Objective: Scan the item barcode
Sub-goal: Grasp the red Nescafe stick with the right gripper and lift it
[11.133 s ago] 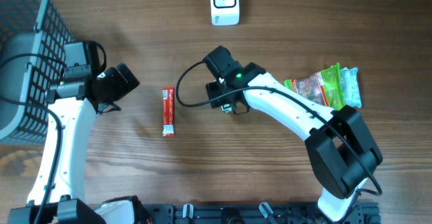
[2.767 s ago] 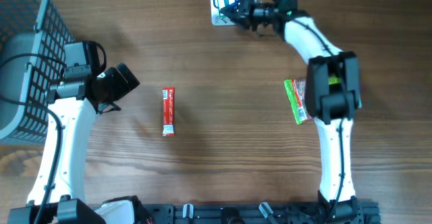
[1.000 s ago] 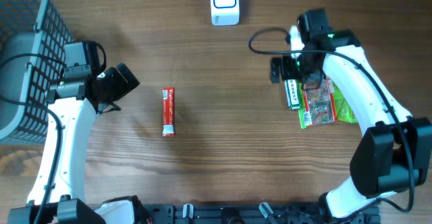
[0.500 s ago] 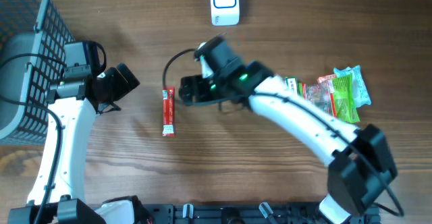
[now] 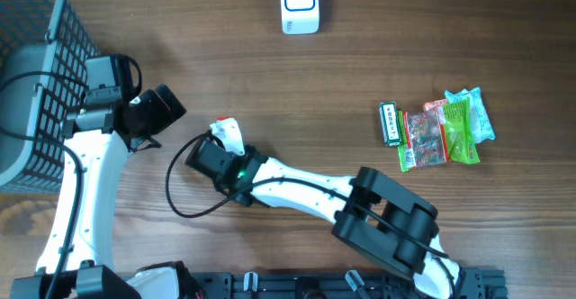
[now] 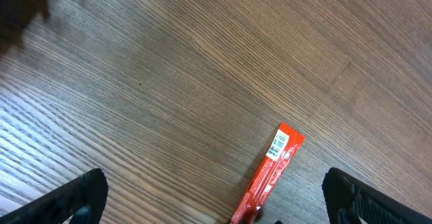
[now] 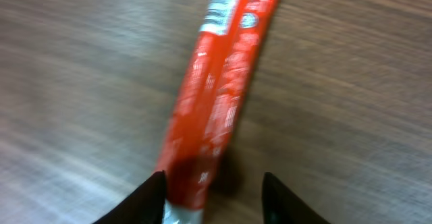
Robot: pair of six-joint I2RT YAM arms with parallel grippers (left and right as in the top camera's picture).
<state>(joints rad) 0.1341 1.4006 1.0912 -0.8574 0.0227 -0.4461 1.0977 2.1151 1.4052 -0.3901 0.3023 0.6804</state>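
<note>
The item is a red stick pack [image 7: 223, 96] lying flat on the wooden table, with a small barcode label at its far end. My right gripper [image 7: 212, 183] sits low over its near end with the jaws partly apart. The left finger touches the pack, and a gap shows at the right finger. In the overhead view the right gripper [image 5: 223, 146] covers most of the pack. The left wrist view shows the stick pack [image 6: 270, 173] between and ahead of my wide-open left gripper [image 6: 216, 207], which holds nothing. The white scanner [image 5: 299, 4] stands at the table's back edge.
A grey mesh basket [image 5: 36, 65] fills the far left corner beside the left arm. A small pile of green and red snack packets [image 5: 436, 128] lies on the right. The right arm stretches low across the table's front.
The right arm has swung from the packet pile across to the red stick pack. It has come down over the pack and its jaws have narrowed. The left arm has not moved.
</note>
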